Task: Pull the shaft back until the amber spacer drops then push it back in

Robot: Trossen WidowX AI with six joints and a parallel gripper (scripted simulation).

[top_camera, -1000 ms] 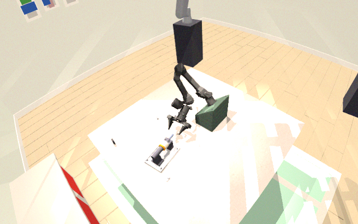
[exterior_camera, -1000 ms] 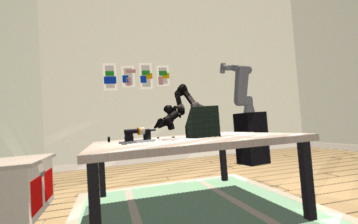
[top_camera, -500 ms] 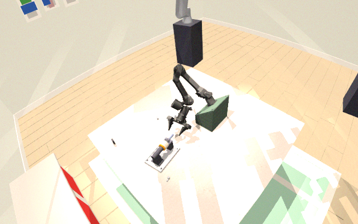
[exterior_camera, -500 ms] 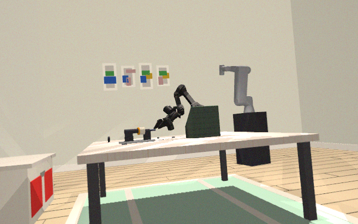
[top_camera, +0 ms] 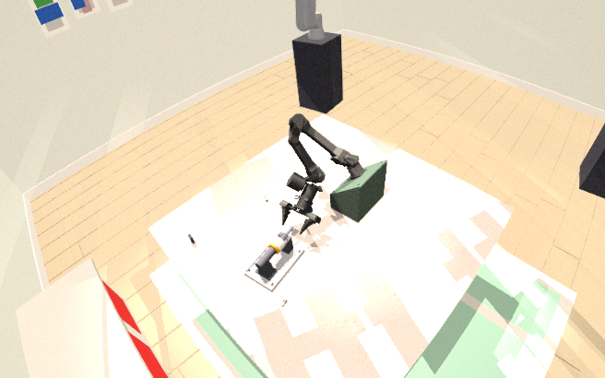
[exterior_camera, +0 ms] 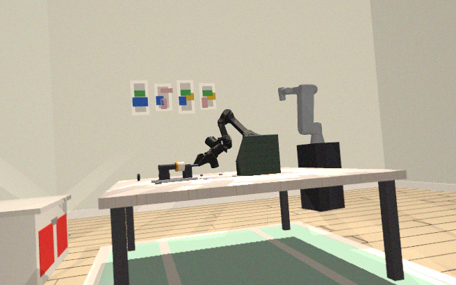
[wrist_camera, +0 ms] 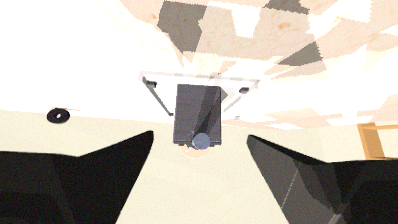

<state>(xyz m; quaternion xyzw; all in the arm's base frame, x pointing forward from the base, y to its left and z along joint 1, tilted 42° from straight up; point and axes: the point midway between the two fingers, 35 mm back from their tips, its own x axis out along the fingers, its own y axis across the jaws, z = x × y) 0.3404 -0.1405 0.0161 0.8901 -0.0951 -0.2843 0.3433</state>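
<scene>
Pincer [top_camera: 301, 219] wide, empty, just short of shaft [top_camera: 288, 231] tip; overlong pull risks shedding more than amber spacer [top_camera: 273, 247].

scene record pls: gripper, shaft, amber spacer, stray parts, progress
gripper: gripper open, holds nothing, lined up on the shaft end, short of it
shaft: shaft seated through the housing, free end toward the gripper
amber spacer: amber spacer on the shaft
stray parts: black ring lying on the table, apart from the fixture
progress: shaft not yet grasped
</scene>
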